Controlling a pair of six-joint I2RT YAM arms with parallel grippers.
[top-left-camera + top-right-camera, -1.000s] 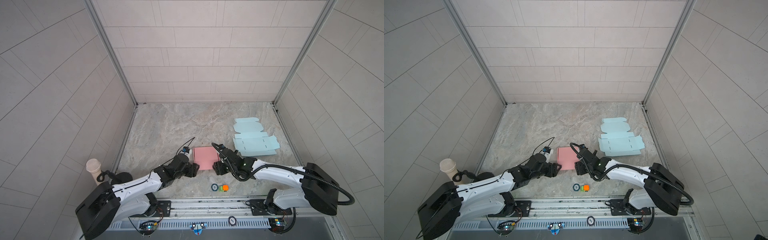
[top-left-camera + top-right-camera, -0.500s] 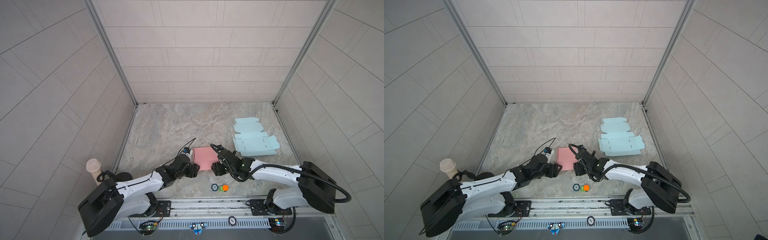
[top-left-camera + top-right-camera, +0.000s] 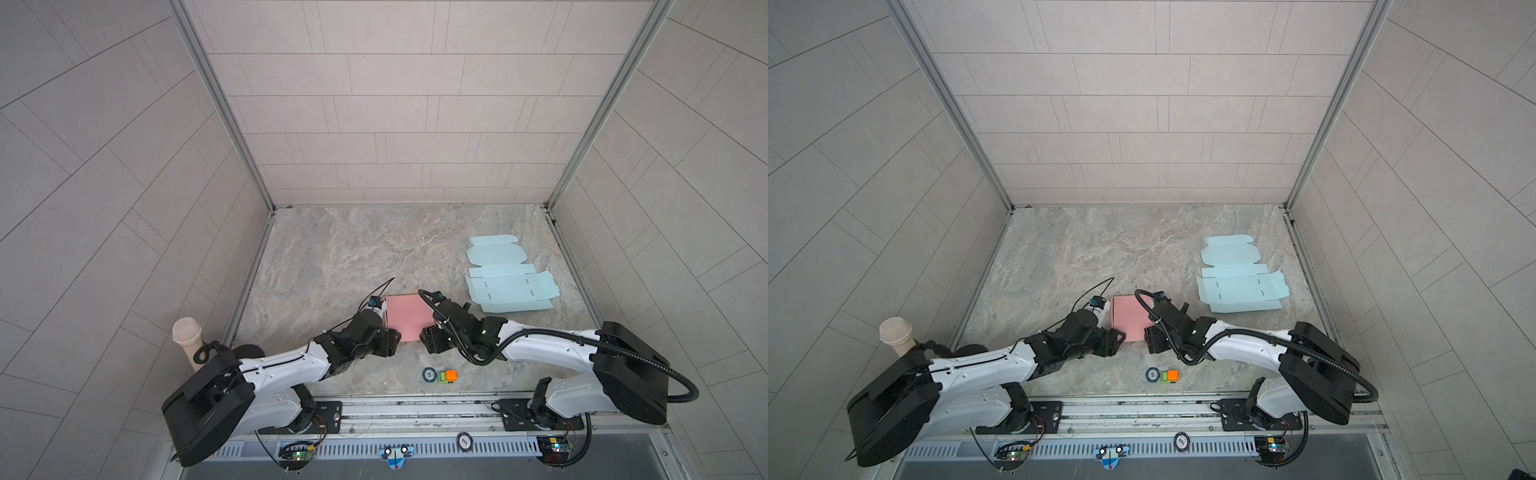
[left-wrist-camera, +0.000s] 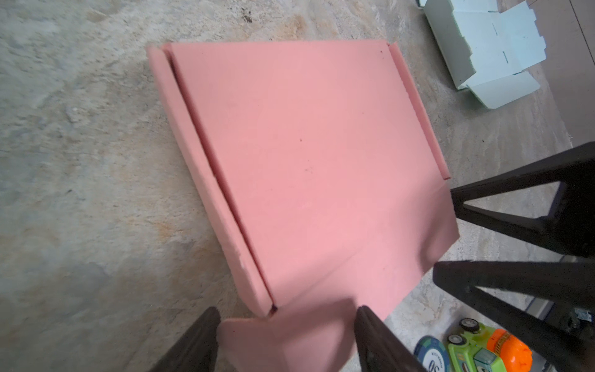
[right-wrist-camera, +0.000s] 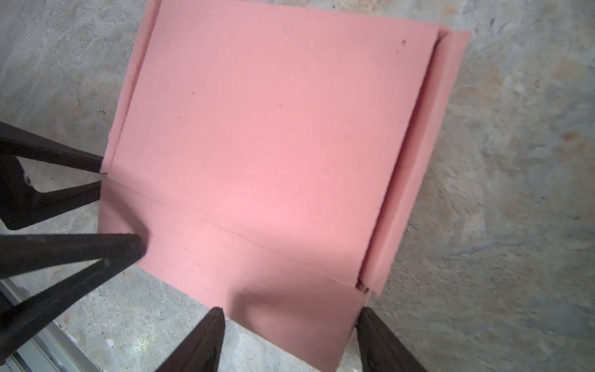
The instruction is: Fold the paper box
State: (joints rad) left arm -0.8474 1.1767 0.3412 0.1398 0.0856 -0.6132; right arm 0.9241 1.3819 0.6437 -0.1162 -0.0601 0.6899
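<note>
Card of the pink box (image 3: 405,318) looks light yet stiff, best taken by the near flap (image 5: 289,290) that both my spread jaws straddle.

Walls (image 3: 395,104): pale grey tiles, evenly lit, top and both sides.
Floor (image 3: 353,249): marbled beige-grey stone, lower centre.

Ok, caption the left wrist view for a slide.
Open left gripper straddles a flap of the pink box; open right gripper at its corner.
</note>
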